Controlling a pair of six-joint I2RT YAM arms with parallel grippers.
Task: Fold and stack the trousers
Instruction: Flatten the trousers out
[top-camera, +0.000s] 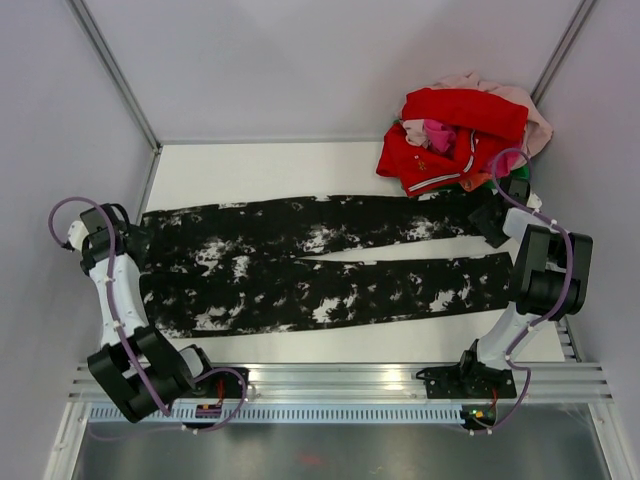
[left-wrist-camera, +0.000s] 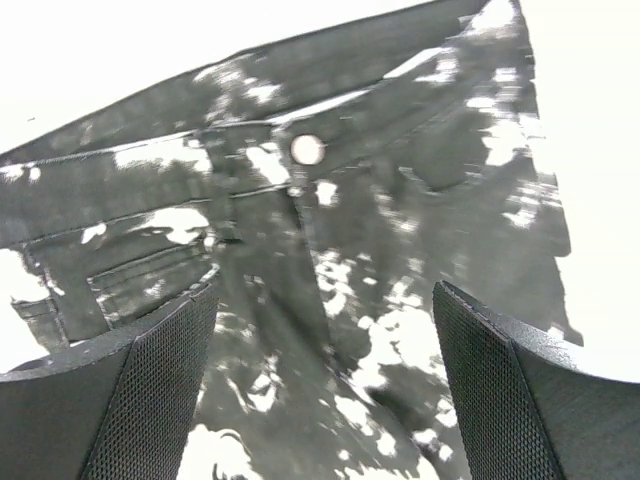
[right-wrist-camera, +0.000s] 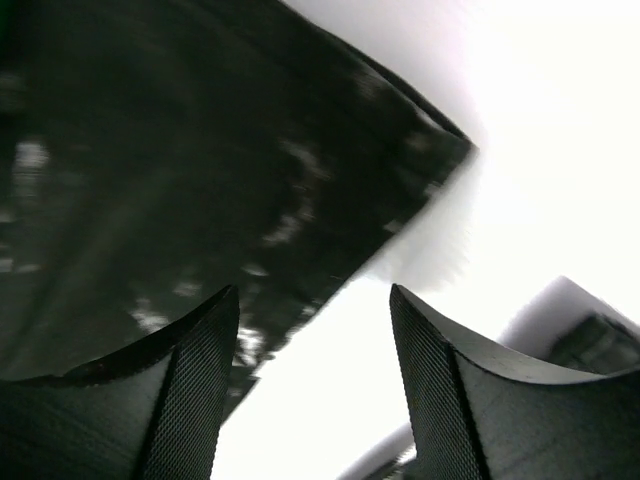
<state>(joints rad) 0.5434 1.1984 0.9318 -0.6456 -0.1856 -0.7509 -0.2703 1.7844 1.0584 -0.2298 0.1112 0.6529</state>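
The black trousers (top-camera: 320, 265) with white blotches lie flat across the table, waist at the left, both legs running right. My left gripper (top-camera: 132, 240) hovers over the waistband, open and empty; in the left wrist view the waist button (left-wrist-camera: 307, 149) and fly show between its fingers (left-wrist-camera: 160, 380). My right gripper (top-camera: 488, 215) is open and empty over the end of the far leg. In the right wrist view the leg hem (right-wrist-camera: 250, 170) lies under the left finger (right-wrist-camera: 190, 380), with bare table under the right one.
A pile of red and pink clothes (top-camera: 460, 135) sits at the back right corner, just behind the right gripper. White walls close the table at the back and sides. A metal rail (top-camera: 330, 385) runs along the near edge.
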